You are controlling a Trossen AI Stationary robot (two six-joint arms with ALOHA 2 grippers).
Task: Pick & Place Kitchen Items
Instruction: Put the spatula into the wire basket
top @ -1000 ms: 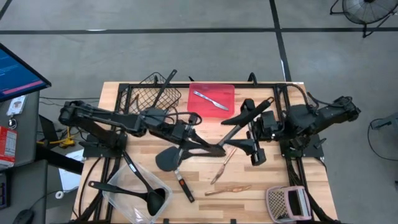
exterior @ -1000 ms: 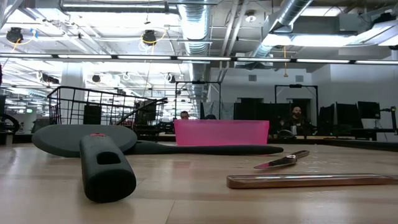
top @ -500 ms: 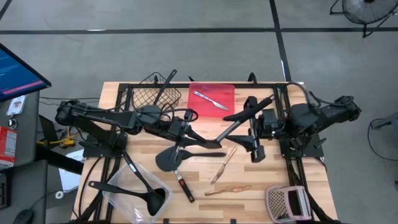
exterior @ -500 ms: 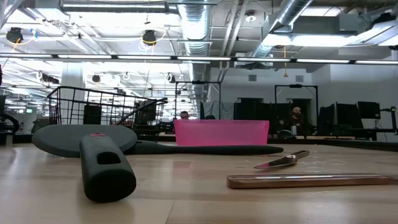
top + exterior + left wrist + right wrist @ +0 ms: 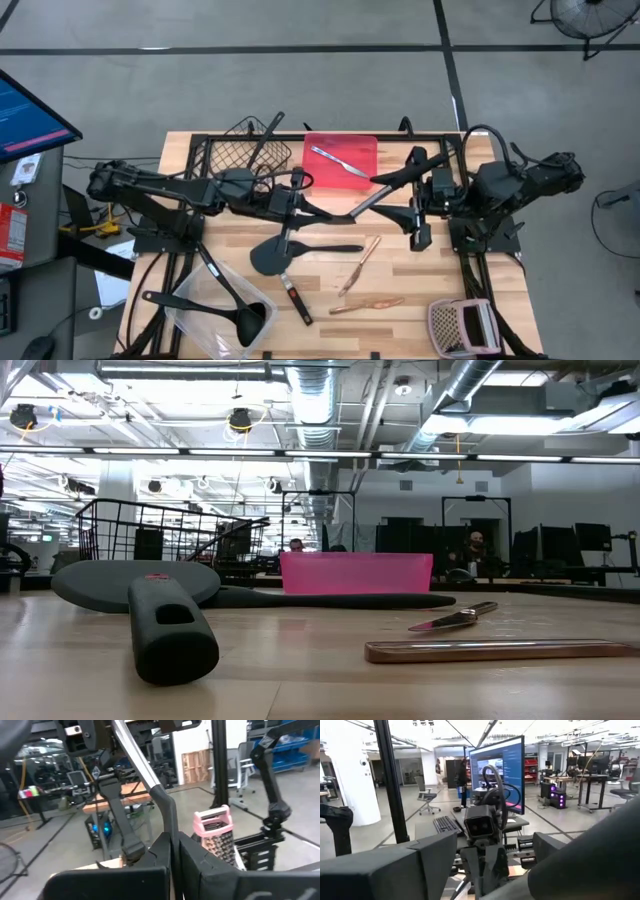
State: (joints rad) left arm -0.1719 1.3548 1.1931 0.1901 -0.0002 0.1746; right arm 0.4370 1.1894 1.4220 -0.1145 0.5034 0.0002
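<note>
Nearest the front edge of the wooden table [image 5: 440, 270], a clear plastic tub [image 5: 213, 317] is seen at the left corner with a black ladle [image 5: 240, 312] and a second black long-handled utensil [image 5: 172, 299] lying in it. At the right corner sits a pinkish mesh grater with a white part [image 5: 461, 325]. Between them a small tan stick [image 5: 366, 303] and a black-handled tool with a red band [image 5: 296, 298] are laid flat.

A bit further in, a flat black spatula [image 5: 283, 255] rests on the wood with its handle pointing right, and a slim copper-coloured piece [image 5: 360, 262] lies at a slant just beside that handle's end.

Above mid-table, a long black-and-silver turner [image 5: 368, 195] is held in the air between the two arms. The left hand [image 5: 298, 197] is clamped tight on its black end, as the left wrist view shows too, fingers [image 5: 200, 870] pressed against the head end. The right hand [image 5: 417, 214] hangs just beside the turner's other end, fingers spread apart with nothing clearly gripped.

At the far edge, a black wire basket [image 5: 245, 150] holds one black utensil handle [image 5: 265, 136] poking out, and a red tray [image 5: 340, 160] beside it carries a slim silver knife [image 5: 336, 160].
</note>
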